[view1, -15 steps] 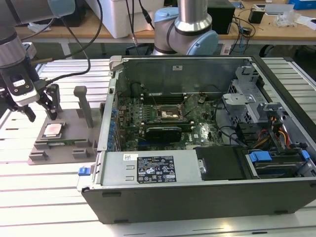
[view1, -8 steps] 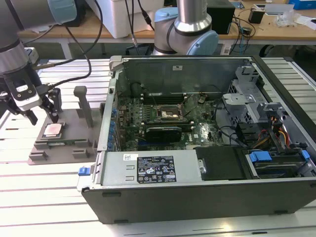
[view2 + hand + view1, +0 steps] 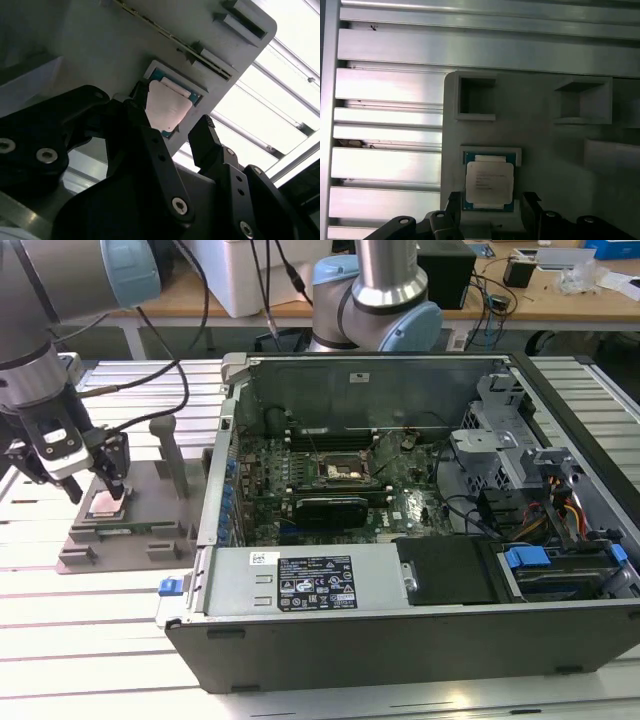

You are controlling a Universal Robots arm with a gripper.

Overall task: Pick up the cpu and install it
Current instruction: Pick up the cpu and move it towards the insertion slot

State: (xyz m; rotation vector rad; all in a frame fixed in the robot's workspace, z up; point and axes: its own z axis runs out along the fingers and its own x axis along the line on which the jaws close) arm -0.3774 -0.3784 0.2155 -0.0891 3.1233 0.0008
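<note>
the pincer (image 3: 97, 490) hangs low over the grey fixture tray (image 3: 150, 540), its two black fingers (image 3: 530, 212) spread apart and clamped on nothing. directly beneath it, between the fingertips, the cpu (image 3: 489, 181) lies flat in its tray pocket (silver top up, in the first wrist view). well apart from the pincer, toward the exterior view's right, the open computer case (image 3: 400, 600) shows its motherboard socket (image 3: 345, 472).

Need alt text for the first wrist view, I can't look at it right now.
The cpu lies flat in a recess of the grey tray, and the two black fingers of the open gripper flank it, not closed on it. The tray rests on a ribbed metal table.
</note>
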